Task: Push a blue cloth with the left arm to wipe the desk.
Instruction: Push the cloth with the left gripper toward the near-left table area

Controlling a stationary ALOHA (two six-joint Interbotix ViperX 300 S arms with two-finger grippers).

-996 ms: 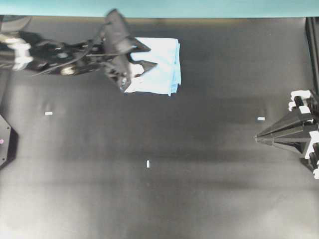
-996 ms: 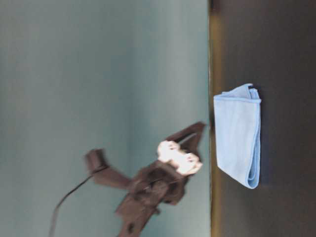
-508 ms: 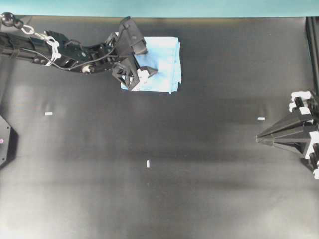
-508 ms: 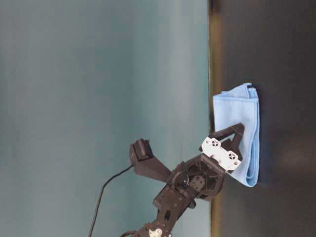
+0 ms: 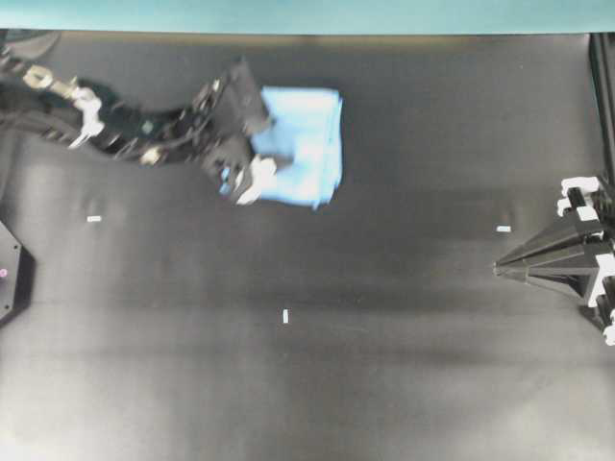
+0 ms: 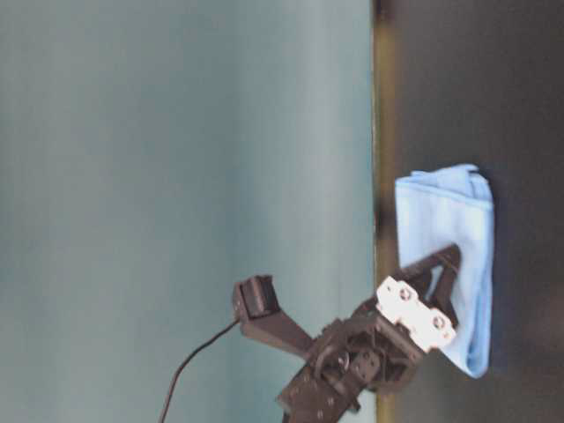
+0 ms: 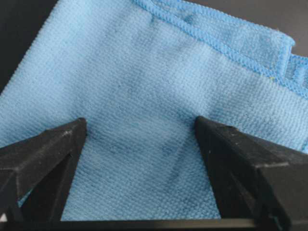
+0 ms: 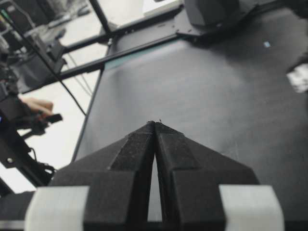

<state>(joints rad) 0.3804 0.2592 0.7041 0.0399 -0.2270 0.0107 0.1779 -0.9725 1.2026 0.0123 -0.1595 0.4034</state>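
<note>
The blue cloth (image 5: 309, 144) lies folded on the black desk (image 5: 384, 346) near the far teal strip (image 5: 307, 14). My left gripper (image 5: 258, 146) is open, with its two fingertips pressed down on the cloth's left part. The left wrist view shows the cloth (image 7: 144, 72) filling the frame, with the gripper (image 7: 139, 131) spread wide and both black fingertips (image 7: 67, 139) resting on the weave. The table-level view shows the gripper (image 6: 443, 264) on the cloth (image 6: 454, 229). My right gripper (image 5: 500, 269) is shut and empty at the right edge, also in its wrist view (image 8: 155, 124).
Tiny white marks sit on the desk at left (image 5: 93, 219), middle (image 5: 286, 316) and right (image 5: 504, 229). A black frame post (image 5: 601, 96) runs along the far right edge. A black mount (image 5: 10, 274) sits at the left edge.
My left gripper came down onto the cloth and has slid it a little toward the near side and slightly left. The right arm has not moved.
</note>
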